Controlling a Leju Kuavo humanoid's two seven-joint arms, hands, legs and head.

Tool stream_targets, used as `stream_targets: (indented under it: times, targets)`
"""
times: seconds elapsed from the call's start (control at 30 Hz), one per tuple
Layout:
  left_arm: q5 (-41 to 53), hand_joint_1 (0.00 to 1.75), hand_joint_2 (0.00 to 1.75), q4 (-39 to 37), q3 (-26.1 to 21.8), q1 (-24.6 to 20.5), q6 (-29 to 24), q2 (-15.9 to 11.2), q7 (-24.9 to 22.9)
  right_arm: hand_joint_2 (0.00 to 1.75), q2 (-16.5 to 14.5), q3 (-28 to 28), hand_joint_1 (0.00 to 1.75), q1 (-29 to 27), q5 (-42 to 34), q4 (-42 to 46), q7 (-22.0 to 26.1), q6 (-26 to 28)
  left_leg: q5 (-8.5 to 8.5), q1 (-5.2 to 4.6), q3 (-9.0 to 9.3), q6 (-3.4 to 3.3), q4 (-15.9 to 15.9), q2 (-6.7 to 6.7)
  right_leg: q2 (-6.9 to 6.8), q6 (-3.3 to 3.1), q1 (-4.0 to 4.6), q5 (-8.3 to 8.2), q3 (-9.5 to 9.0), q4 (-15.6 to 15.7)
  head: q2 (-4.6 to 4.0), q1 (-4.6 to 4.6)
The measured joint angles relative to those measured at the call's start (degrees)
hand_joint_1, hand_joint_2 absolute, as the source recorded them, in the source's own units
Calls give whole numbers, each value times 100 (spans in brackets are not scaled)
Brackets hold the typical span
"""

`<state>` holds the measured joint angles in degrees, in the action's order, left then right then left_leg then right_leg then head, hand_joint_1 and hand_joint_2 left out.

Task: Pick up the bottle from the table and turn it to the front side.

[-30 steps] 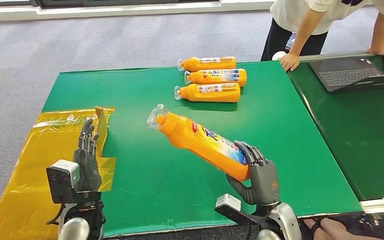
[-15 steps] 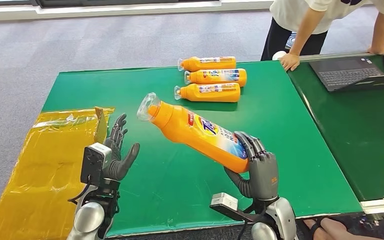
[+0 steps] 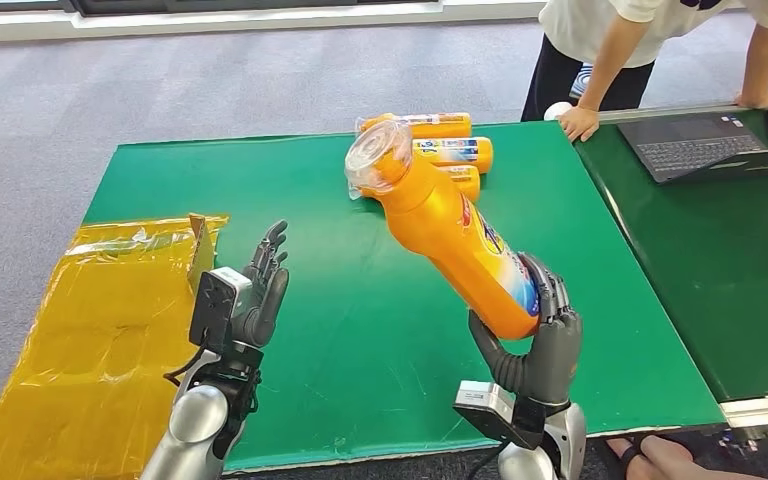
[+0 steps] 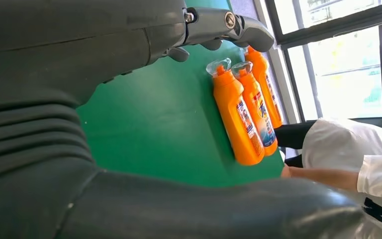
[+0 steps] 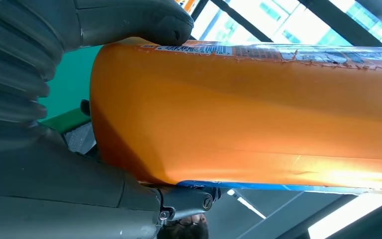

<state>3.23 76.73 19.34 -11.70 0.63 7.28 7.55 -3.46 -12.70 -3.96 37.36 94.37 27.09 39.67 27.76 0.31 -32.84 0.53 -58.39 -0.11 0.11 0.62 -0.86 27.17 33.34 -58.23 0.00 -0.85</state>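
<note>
From the head, the right hand (image 3: 540, 350) grips the base of the orange bottle (image 3: 450, 235), which tilts up above its fingers over the green table (image 3: 310, 300). The left hand (image 3: 260, 290) holds nothing, fingers apart. Its wrist view shows three bottles (image 4: 248, 109) lying beyond its fingertips. In the right wrist view, thumb and fingers clamp the bottle.

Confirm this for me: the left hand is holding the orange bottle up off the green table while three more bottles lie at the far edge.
One thing is wrong: it is the right hand that holds the orange bottle, as the head view shows. The left hand holds nothing, its fingers apart. The rest stands: the bottle is up off the green table, and three more bottles lie at the far edge.
</note>
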Motion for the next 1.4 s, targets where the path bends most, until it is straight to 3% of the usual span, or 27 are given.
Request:
stream_targets:
  times: [0.4, 0.8, 1.17, 1.4]
  targets:
    - [-40, 0, 0, -109, 62, -66, 60, 0, 50, 175, -95, 57, 175, -1, -33, -79, 8, -2, 0, 0, -1, 0, 0, 0, -1, 0, -1, 0, 0, 0, 0, 0]
    - [-683, 0, 0, 381, 408, -479, 899, -142, -314, 175, -98, 191, 175, -1, -50, -222, -44, -205, 0, 0, -2, 0, 0, -2, -4, 0, 0, 0, 0, 0, 0, 0]
    - [-788, 0, 0, 354, 958, -1176, 739, -174, -510, 175, -98, 213, 175, 159, -130, -643, -164, -365, -1, 0, -2, 0, -1, -2, -2, 0, 0, -1, -1, -1, 0, 0]
    - [-810, 0, 0, 285, 1104, -1318, 681, -174, -520, 175, -98, 212, 175, 219, -123, -797, -193, -366, -1, 0, -2, 0, 0, -1, -2, 0, 0, -1, 1, -2, 0, 0]
